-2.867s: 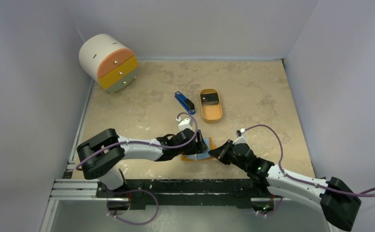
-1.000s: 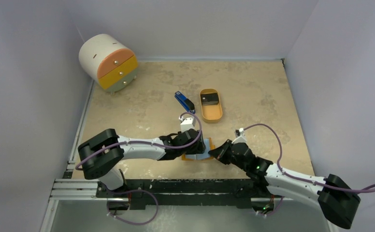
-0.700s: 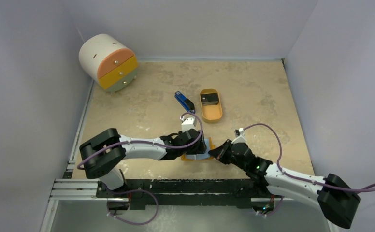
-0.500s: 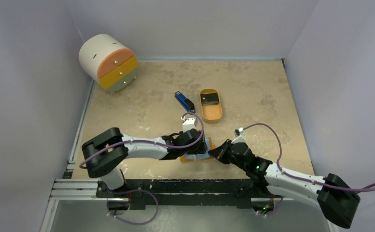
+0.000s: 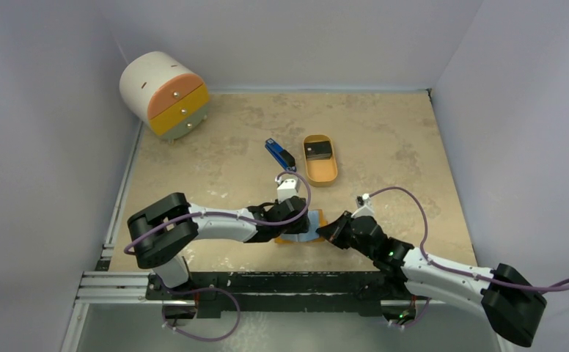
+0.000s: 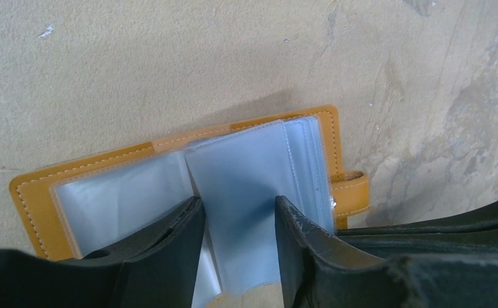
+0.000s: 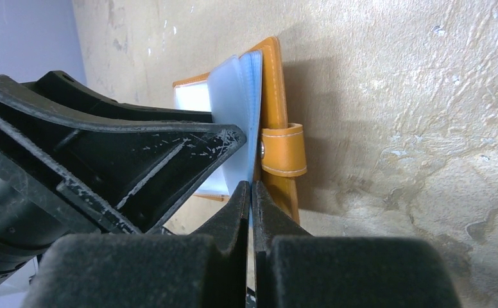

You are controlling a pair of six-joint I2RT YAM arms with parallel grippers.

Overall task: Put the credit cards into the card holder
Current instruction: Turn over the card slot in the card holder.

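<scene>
The orange card holder (image 5: 287, 239) lies open near the table's front edge, its clear plastic sleeves facing up. It also shows in the left wrist view (image 6: 34, 192) and in the right wrist view (image 7: 273, 96). My left gripper (image 5: 296, 223) is open and low over it, with one sleeve page lying between its fingers (image 6: 237, 212). My right gripper (image 5: 325, 233) is shut on the edge of the clear sleeves (image 7: 251, 189), beside the snap strap (image 7: 283, 151). The dark credit cards (image 5: 318, 151) lie in the oval orange tray, away from both grippers.
The oval orange tray (image 5: 321, 174) stands mid-table with a blue-and-black stapler-like bar (image 5: 280, 155) to its left. A round white drawer unit (image 5: 164, 94) with orange and yellow drawers sits at the far left corner. Walls close in on three sides.
My left arm has shifted a little to the right, its gripper staying low over the open holder. My right gripper has stayed pinched on the sleeves.
</scene>
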